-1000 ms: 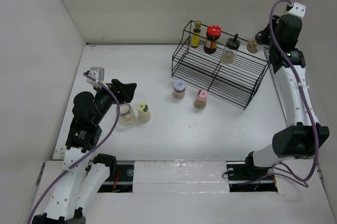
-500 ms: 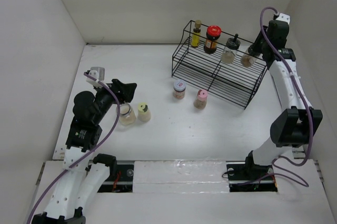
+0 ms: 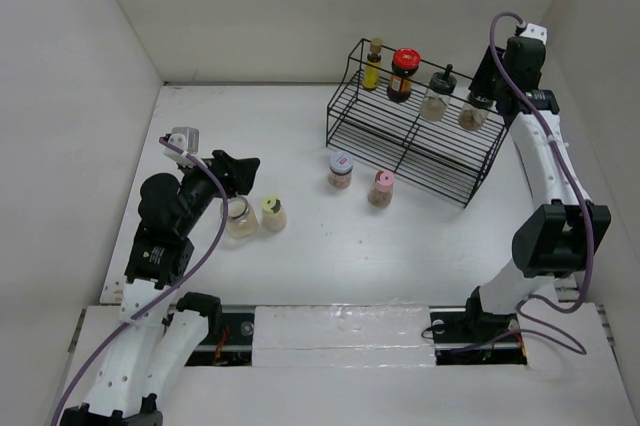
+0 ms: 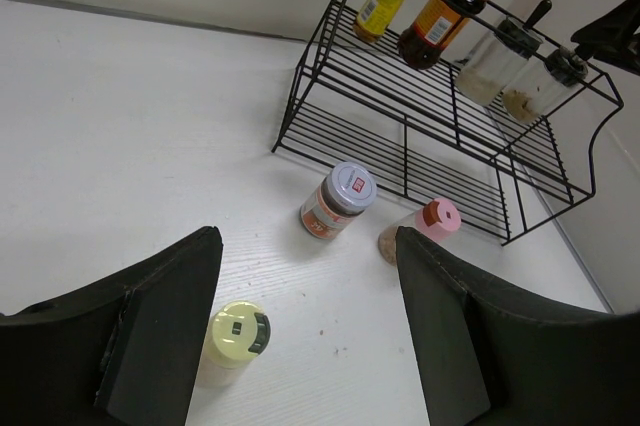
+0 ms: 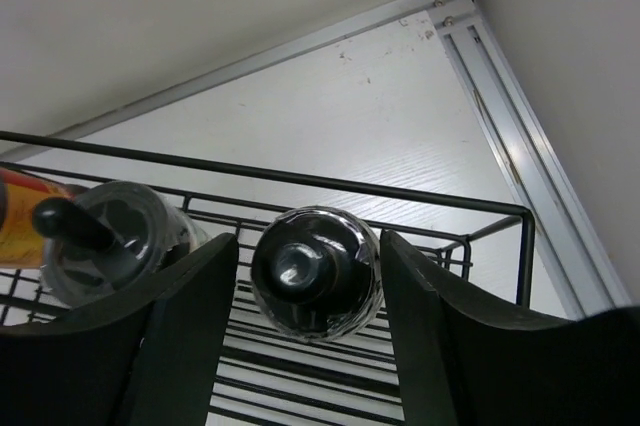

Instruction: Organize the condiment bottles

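My right gripper [image 3: 486, 88] [image 5: 308, 246] is at the right end of the black wire rack's [image 3: 420, 141] top shelf. Its jaws stand open on either side of a black-capped bottle [image 3: 472, 114] [image 5: 316, 271] with a thin gap. To its left on the same shelf stand a black-spouted bottle [image 3: 436, 96], a red-capped dark jar [image 3: 402, 74] and a brown-capped yellow bottle [image 3: 373, 63]. My left gripper [image 3: 243, 168] [image 4: 308, 256] is open and empty above the table. Near it are a pale-yellow-capped bottle [image 3: 272, 213] [image 4: 235, 334] and a clear jar [image 3: 240, 218].
A bluish-white-capped jar [image 3: 341, 170] [image 4: 340, 201] and a pink-capped bottle [image 3: 380, 188] [image 4: 425, 229] stand on the table in front of the rack. White walls enclose the table; the right wall is close behind my right gripper. The rack's lower shelf holds nothing.
My right gripper carried the black-capped bottle from the air above the rack's right end down onto the top shelf, and the jaws have loosened. The left arm has not moved.
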You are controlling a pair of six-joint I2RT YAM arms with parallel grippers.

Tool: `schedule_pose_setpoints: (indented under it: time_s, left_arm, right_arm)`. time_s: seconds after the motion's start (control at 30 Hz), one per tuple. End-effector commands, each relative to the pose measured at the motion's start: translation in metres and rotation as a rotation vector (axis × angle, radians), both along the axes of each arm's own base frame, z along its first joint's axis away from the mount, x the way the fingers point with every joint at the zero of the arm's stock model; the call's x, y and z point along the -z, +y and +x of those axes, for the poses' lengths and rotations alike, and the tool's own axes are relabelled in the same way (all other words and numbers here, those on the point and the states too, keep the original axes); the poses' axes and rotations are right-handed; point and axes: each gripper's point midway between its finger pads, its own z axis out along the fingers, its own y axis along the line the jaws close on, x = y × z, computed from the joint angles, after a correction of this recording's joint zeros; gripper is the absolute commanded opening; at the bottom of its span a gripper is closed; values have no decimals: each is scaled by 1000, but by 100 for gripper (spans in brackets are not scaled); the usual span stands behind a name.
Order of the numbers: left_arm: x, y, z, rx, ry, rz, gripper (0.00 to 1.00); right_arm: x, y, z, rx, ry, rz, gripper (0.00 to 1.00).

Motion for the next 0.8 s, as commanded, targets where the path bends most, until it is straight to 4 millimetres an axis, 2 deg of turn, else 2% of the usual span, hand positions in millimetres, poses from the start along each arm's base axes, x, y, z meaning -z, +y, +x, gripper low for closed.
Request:
schedule_pose_setpoints:
  time_s: [0.0, 0.13, 0.2, 0.23, 0.27, 0.3, 0.33, 0.37, 0.4, 0.43, 0.47, 0.5, 0.53, 0.57, 0.6, 0.63, 0.73, 0.77]
  left_arm:
    - [-15, 0, 0, 1, -44, -6, 66]
    - [-15, 0, 0, 1, -44, -6, 66]
    - [-12, 0, -1, 1, -35, -4, 66]
    - [-12, 0, -1, 1, -35, -4, 66]
    - [-12, 1, 0, -8, -35, -4, 66]
    - [-12, 1, 0, -8, -35, -4, 66]
    - [-12, 3, 1, -19, -35, -3, 66]
    - [-12, 3, 1, -19, -35, -3, 66]
    - [-12, 3, 1, -19, -35, -3, 66]
    - [-12, 5, 0, -31, -35, -2, 66]
    - [-12, 7, 0, -40, -36, -2, 66]
    - [-12, 7, 0, -40, -36, -2, 66]
    - [-12, 7, 0, -40, -36, -2, 66]
    - [-12, 7, 0, -40, -36, -2, 66]
    - [-12, 7, 0, -40, -36, -2, 66]
    - [-12, 7, 0, -40, -36, -2, 66]
    - [-12, 9, 1, -49, -36, -2, 66]
    - [-12, 7, 1, -39, -35, -2, 66]
  right_arm:
    - [-71, 8, -10, -13, -178, -13, 65]
    - [-99, 16, -28, -33, -250, -2, 67]
    - [-129, 21, -47, -40, -345, 5, 68]
    - [-138, 35, -54, -79, -383, 12, 68]
    - [-129, 46, -59, -114, -387, 20, 67]
    - [-148, 58, -76, -161, -456, 29, 59]
    - [-156, 90, -82, -285, -504, 54, 50]
    - [-138, 110, -85, -362, -477, 72, 37]
    - [-132, 130, -91, -439, -473, 88, 25]
    - [-108, 170, -101, -575, -427, 121, 21]
    - [-111, 188, -106, -627, -438, 132, 18]
    - [-78, 206, -108, -668, -364, 143, 18]
    - [-57, 223, -108, -709, -318, 142, 25]
    - [-39, 253, -119, -782, -275, 153, 32]
    - [-21, 265, -122, -805, -235, 141, 41]
    - [11, 278, -123, -832, -164, 138, 53]
    - [50, 311, -132, -901, -97, 135, 69]
    - [74, 320, -130, -912, -40, 128, 75]
